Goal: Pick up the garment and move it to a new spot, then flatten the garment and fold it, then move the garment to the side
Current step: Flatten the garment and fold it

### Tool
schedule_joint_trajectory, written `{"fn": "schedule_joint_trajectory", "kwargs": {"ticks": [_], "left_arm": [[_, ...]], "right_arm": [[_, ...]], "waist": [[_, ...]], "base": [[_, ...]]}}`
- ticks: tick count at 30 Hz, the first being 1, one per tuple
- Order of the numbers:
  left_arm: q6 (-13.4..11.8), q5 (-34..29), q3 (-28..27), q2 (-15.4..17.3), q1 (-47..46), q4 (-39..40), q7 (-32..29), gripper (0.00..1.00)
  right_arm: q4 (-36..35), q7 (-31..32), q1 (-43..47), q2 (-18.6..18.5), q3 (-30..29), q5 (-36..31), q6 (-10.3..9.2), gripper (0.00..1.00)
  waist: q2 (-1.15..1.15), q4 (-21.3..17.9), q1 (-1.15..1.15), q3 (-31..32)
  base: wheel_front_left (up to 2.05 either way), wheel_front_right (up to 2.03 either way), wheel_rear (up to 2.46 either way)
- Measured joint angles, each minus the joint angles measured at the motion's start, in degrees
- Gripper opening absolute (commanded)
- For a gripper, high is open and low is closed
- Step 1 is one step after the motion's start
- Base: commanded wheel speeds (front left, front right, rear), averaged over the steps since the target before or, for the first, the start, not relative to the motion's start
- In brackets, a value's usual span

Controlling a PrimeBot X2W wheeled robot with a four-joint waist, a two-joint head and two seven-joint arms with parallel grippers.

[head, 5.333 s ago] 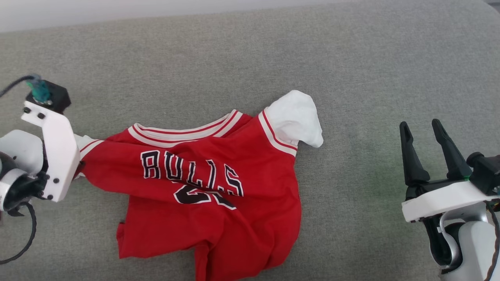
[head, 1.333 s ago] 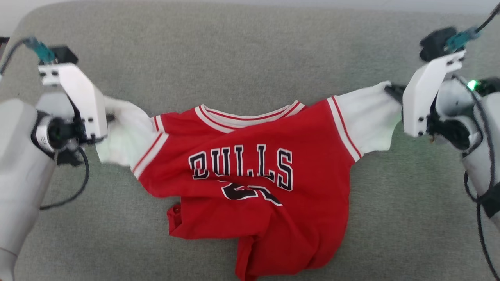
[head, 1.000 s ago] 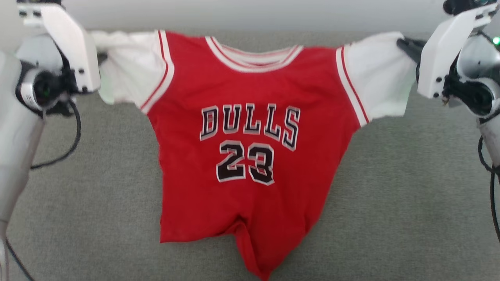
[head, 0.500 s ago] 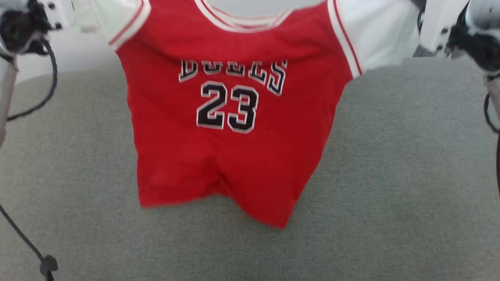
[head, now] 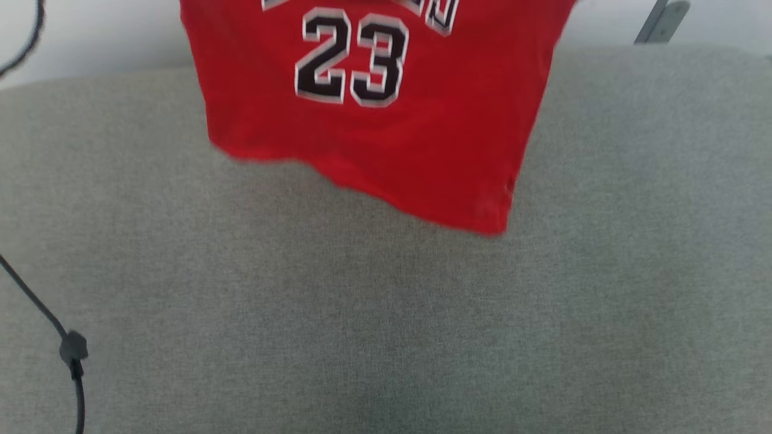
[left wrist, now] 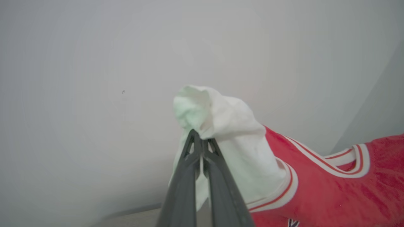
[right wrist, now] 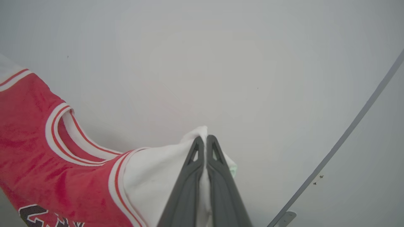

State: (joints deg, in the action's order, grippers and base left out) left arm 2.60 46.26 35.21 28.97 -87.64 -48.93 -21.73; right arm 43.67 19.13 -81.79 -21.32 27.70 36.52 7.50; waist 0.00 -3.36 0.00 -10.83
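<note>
- The garment (head: 386, 138), a red jersey, hangs spread out in the air. The head view shows its lower half.
- A grey cushion (head: 386, 337) lies below the garment and a pale wall (head: 90, 42) stands behind it.
- The garment's hem is blurred, so I cannot tell whether it touches the cushion.
- The front of the garment reads "23" (head: 351, 57) in black numerals edged in white.
- Just above the "23", only the feet of a row of black letters show. They are cut off too short to read.
- The left pincer (left wrist: 200, 138) is clamped tight on the bunched left sleeve (left wrist: 227, 126), which is white.
- The right pincer (right wrist: 203, 138) is likewise closed on the white right sleeve (right wrist: 157, 170), with cloth pinched between its fingers.
- Red-and-white striped trim (right wrist: 55, 126) runs round the garment's neck and along both sleeve seams.
- A scrap of black, white-edged print shows at the bottom of each wrist view, and neither can be read.
- A black cable (head: 72, 349) with a small clip lies down and to the left of the garment.
</note>
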Motion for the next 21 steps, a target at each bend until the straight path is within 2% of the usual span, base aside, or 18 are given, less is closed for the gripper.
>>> {"fn": "schedule_joint_trajectory", "kwargs": {"ticks": [5,10,14,18,21], "left_arm": [[-0.33,-2.20,-0.24,-1.04,-5.39,-2.46,7.98,0.00],[-1.30,-4.64,-0.79,-2.10,-10.60,-5.38,17.72,0.00],[-0.74,-7.08,-0.54,-2.34,-14.04,-6.95,26.63,0.00],[0.74,-8.00,-0.48,-3.41,-15.45,-9.04,33.75,0.00],[1.96,-7.90,-0.42,-4.10,-15.06,-11.47,35.40,0.00]], "right_arm": [[6.14,-8.60,-5.91,1.72,0.94,-4.42,0.01,0.00],[12.78,-21.16,-11.93,3.14,0.16,-10.51,0.00,0.00],[17.56,-29.95,-16.08,4.19,0.14,-16.58,0.01,0.00],[21.26,-32.88,-19.40,4.90,-0.01,-22.62,0.01,0.00],[23.40,-33.51,-19.51,6.08,0.24,-24.96,0.01,0.00]], "waist": [[0.00,-0.05,0.00,-4.39],[0.00,0.27,0.00,-8.83],[0.00,0.90,0.00,-11.96],[0.00,2.01,0.00,-14.73],[0.00,3.04,0.00,-16.55]], "base": [[0.00,0.00,0.00],[0.00,0.00,0.00],[0.00,0.00,0.00],[0.00,0.00,0.00],[0.00,0.00,0.00]]}}
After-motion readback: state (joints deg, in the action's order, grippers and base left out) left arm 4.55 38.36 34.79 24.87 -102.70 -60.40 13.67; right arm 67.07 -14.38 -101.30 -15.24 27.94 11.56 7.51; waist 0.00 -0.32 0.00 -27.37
